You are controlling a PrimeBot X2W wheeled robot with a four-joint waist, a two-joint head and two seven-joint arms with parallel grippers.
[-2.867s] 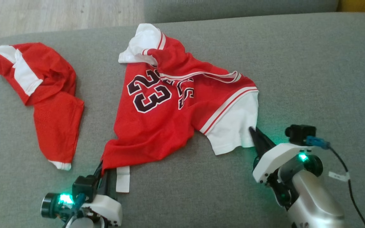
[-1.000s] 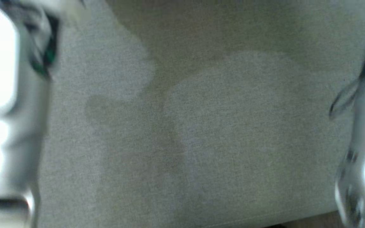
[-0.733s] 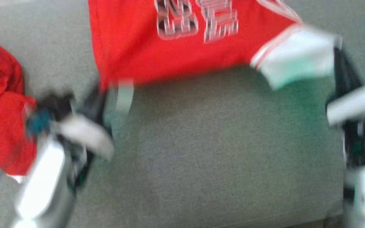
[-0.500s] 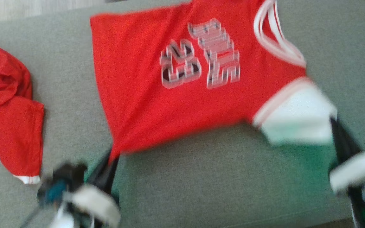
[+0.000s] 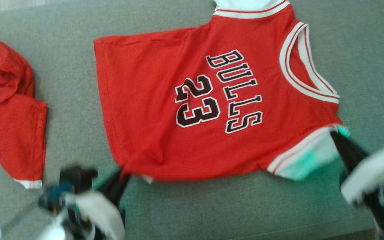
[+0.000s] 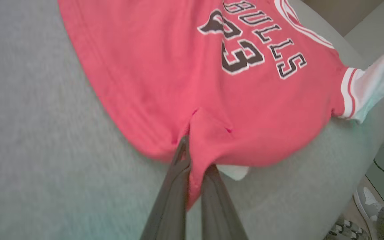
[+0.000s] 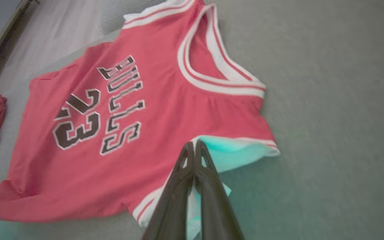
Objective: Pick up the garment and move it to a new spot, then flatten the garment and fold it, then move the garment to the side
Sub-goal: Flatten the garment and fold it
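Two red garments lie on the grey sofa [image 5: 228, 206]. The first is a jersey [image 5: 165, 100], spread nearly flat across the middle of the seat, with the front up. It carries one word, "BULLS", and one number, "23", both in black with white outlines. Its neck opening points to the robot's right and its hem to the left. It has two white sleeves: the far sleeve [image 5: 248, 5] runs off the top edge of the head view, and the near sleeve [image 5: 307, 156] lies at the lower right.

Two end effectors hold the jersey. The left end effector [image 5: 120, 175] has its fingers closed narrowly on the near hem corner, and the left wrist view [image 6: 188, 146] shows red cloth bunched and pinched between them. The right end effector [image 5: 337, 136] has its fingers pressed together on the near sleeve, as the right wrist view [image 7: 193, 146] shows.

The second red garment [image 5: 12, 116] lies crumpled at the robot's far left, apart from the jersey, with white trim at its bottom edge.
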